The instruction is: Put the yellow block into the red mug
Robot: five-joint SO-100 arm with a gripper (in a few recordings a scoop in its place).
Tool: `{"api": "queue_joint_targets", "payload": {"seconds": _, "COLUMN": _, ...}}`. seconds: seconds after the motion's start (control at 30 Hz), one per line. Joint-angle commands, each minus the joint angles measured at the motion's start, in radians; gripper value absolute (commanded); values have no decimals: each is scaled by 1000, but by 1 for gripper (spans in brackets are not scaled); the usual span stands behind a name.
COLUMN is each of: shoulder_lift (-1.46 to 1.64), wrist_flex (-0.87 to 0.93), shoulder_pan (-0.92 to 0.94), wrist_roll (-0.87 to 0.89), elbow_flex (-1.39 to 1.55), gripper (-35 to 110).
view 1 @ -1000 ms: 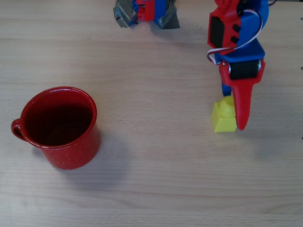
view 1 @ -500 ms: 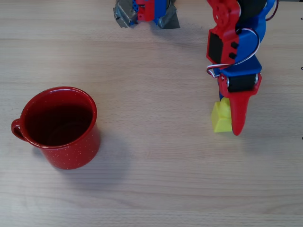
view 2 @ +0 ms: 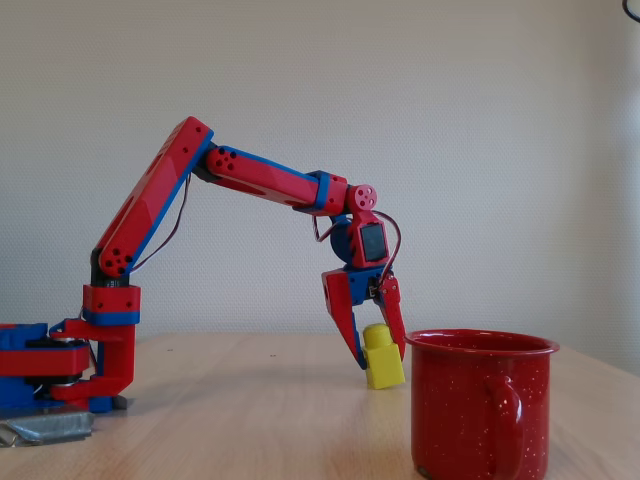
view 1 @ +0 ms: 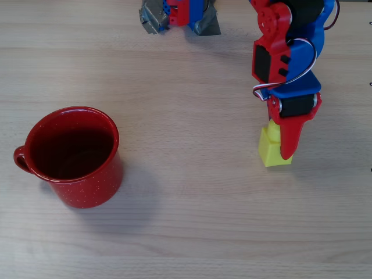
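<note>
- Toward the right edge of the pale wooden table (view 1: pixel 192 232), the red-and-blue two-finger gripper (view 1: pixel 280 152) clasps the small yellow plastic block (view 1: pixel 271 152), stud uppermost, slightly tilted.
- Glossy red speckled enamel mug (view 1: pixel 74 157) stands well apart near the left edge, bare tabletop between.

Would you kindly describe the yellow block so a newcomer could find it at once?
On the wooden table, look away from the red mug to the arm's gripper. The yellow block sits between its fingers: a small brick with a round stud, the sole yellow thing there.
</note>
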Motion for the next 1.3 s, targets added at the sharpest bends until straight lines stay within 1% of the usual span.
{"api": "queue_joint_targets", "payload": {"seconds": 0.0, "shoulder_lift": 103, "wrist_flex": 55, "shoulder_pan": 18, "wrist_roll": -12, "elbow_flex": -86, "gripper": 0}}
{"api": "queue_joint_targets", "payload": {"seconds": 0.07, "shoulder_lift": 133, "wrist_flex": 95, "shoulder_pan": 34, "wrist_roll": -23, "elbow_flex": -104, "gripper": 0}}
{"api": "queue_joint_targets", "payload": {"seconds": 0.23, "shoulder_lift": 206, "wrist_flex": 262, "shoulder_pan": 69, "wrist_roll": -58, "elbow_flex": -221, "gripper": 0}}
{"api": "queue_joint_targets", "payload": {"seconds": 0.4, "shoulder_lift": 296, "wrist_flex": 348, "shoulder_pan": 126, "wrist_roll": -75, "elbow_flex": -299, "gripper": 0}}
{"api": "queue_joint_targets", "payload": {"seconds": 0.8, "shoulder_lift": 506, "wrist_flex": 413, "shoulder_pan": 342, "wrist_roll": -265, "elbow_flex": -316, "gripper": 0}}
{"api": "queue_joint_targets", "payload": {"seconds": 1.27, "shoulder_lift": 597, "wrist_flex": 410, "shoulder_pan": 759, "wrist_roll": -442, "elbow_flex": -302, "gripper": 0}}
